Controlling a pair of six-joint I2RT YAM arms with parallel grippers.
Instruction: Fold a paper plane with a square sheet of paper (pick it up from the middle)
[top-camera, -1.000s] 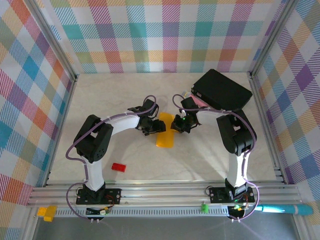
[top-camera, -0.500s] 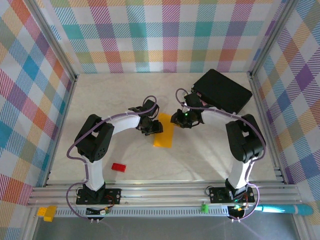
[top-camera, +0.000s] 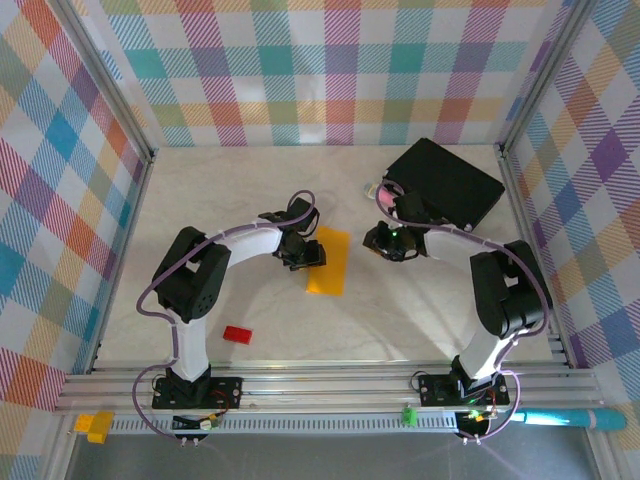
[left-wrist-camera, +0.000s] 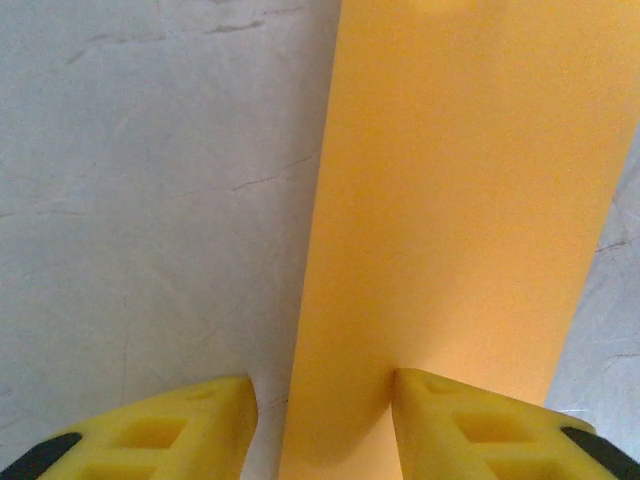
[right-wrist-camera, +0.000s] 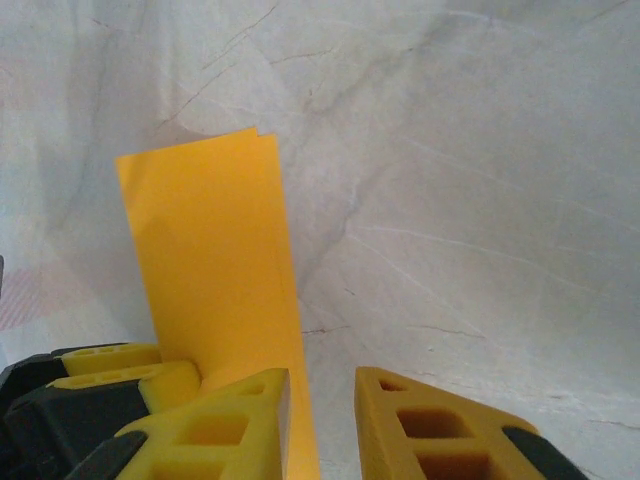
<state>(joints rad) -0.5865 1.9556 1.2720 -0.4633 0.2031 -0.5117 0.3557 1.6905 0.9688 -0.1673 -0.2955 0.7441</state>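
The square sheet of paper (top-camera: 328, 262) lies on the table folded into a narrow orange-yellow strip. My left gripper (top-camera: 305, 253) is at the strip's left long edge. In the left wrist view the paper (left-wrist-camera: 460, 200) runs away from my left gripper (left-wrist-camera: 322, 400), which is open. Its right finger (left-wrist-camera: 470, 410) rests on the sheet and its left finger (left-wrist-camera: 190, 420) is over bare table. My right gripper (top-camera: 372, 240) is a short way right of the strip, apart from it. The right wrist view shows the paper (right-wrist-camera: 215, 260) ahead and left of my open right gripper (right-wrist-camera: 322, 390).
A black box (top-camera: 445, 182) sits at the back right, with something pink (top-camera: 384, 192) at its near-left corner, just behind my right wrist. A small red block (top-camera: 237, 335) lies near the front left. Checked walls enclose the table.
My right gripper has left the paper, moved right toward the black box and opened a little. My left gripper stays at the strip's left edge with its jaws narrower.
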